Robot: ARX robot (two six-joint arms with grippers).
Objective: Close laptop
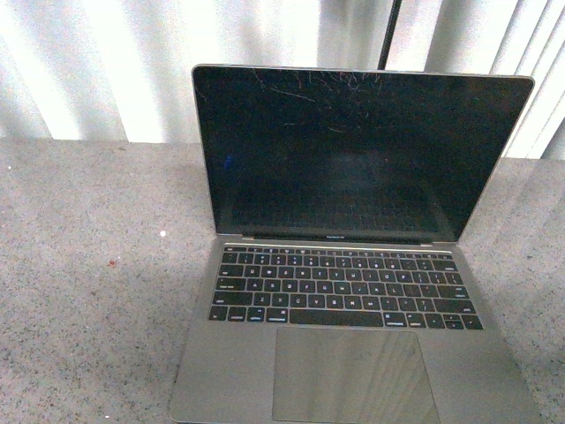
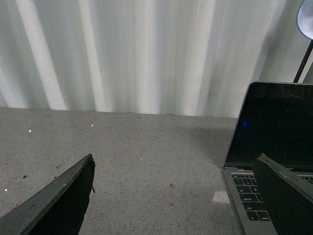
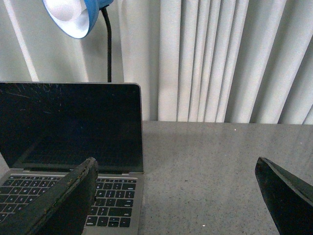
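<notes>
A: Status on the close?

B: Nothing done yet, afaict. The laptop (image 1: 353, 265) sits on the bench (image 1: 88, 291) right in front of me. Lid's fully up, tilted a bit back, black screen facing me, keys & trackpad exposed.

A: Pincers?

B: My left pincer (image 2: 175, 164) is spread wide w/ nothing in it, by the laptop's left side. My right pincer (image 3: 176, 164) is also spread wide & empty, by the right side. Neither touches the lid, and neither arm shows in the front view.

A: So what's left?

B: The whole job, imo. I need a pincer at the lid's top edge, then push it fwd & down till it meets the base. There's a lamp (image 3: 73, 17) behind the screen, so I'd watch that when reaching over.
</notes>
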